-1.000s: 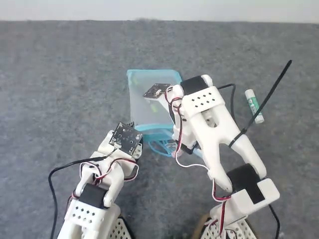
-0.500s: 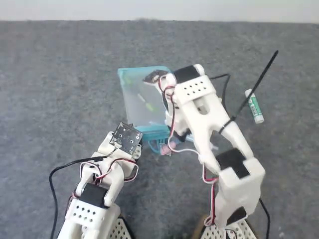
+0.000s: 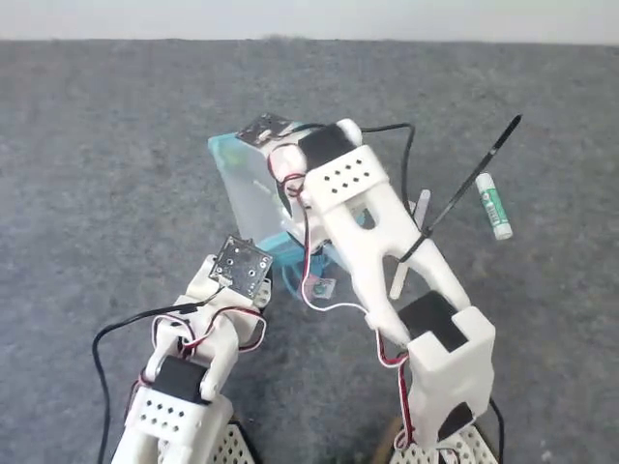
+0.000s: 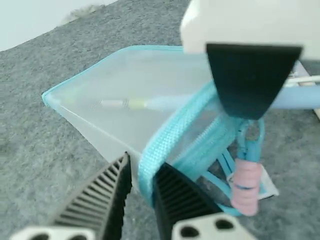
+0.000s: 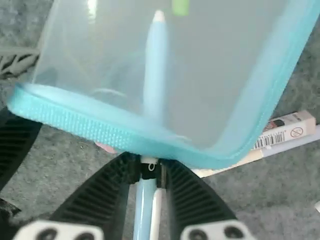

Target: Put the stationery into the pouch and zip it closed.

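Observation:
A translucent pouch (image 3: 237, 184) with a teal zip band slopes over the grey mat. A light blue pen (image 5: 155, 65) and a green-tipped item show through it. My left gripper (image 4: 142, 175) is shut on the teal band at the pouch's (image 4: 120, 100) near corner. My right arm (image 3: 338, 179) hangs over the pouch. Its gripper (image 5: 148, 170) is shut on the light blue pen under the pouch's edge (image 5: 100, 127). A pink tag (image 4: 245, 182) dangles on teal cords by the zip.
A white pen (image 3: 408, 242) lies on the mat under the right arm. A white and green glue stick (image 3: 493, 205) lies farther right. A black cable tie (image 3: 469, 184) sticks out from the right arm. A small labelled box and a pale pen rest beside the pouch.
The right arm has swung left along the pouch's edge with the light blue pen. The pouch's far end has shifted left with it. The left arm has kept still.

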Motion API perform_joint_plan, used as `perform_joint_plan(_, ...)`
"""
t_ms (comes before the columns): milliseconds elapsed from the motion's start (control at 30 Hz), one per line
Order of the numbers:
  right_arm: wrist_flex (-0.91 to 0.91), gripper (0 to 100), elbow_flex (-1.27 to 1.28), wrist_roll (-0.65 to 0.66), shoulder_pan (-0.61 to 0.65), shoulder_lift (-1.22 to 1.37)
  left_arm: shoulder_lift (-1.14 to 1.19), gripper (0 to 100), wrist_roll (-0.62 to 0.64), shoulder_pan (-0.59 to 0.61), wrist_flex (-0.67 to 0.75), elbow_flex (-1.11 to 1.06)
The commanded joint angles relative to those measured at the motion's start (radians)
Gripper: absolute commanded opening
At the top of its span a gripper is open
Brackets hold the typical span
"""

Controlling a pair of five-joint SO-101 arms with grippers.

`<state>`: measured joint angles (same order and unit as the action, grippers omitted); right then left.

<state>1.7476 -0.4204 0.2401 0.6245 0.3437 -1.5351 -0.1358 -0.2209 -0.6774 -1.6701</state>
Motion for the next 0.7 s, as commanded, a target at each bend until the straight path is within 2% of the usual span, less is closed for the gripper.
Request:
perform_joint_plan(0, -0.09, 12.9, -0.084, -0.012, 0.041, -0.079, 0.0, 1, -0.008, 0.032, -0.009, 0.033)
perform_joint_plan(100, -0.133, 20.5, -0.084, -0.011, 0.047, -0.113, 0.0, 1, -0.008, 0.057, -0.006, 0.035)
perform_joint_plan(367, -0.166, 21.1, -0.078, -0.008, 0.005, -0.357, 0.0, 1, -0.008, 0.058, -0.006, 0.036)
perform_joint_plan(533, -0.142, 21.0, -0.04, -0.006, -0.077, -0.432, 0.0, 1, -0.006, 0.063, -0.006, 0.039)
perform_joint_plan(667, -0.142, 21.0, 0.089, -0.005, -0.159, -0.44, 0.0, 1, 0.011, 0.063, -0.006, 0.041)
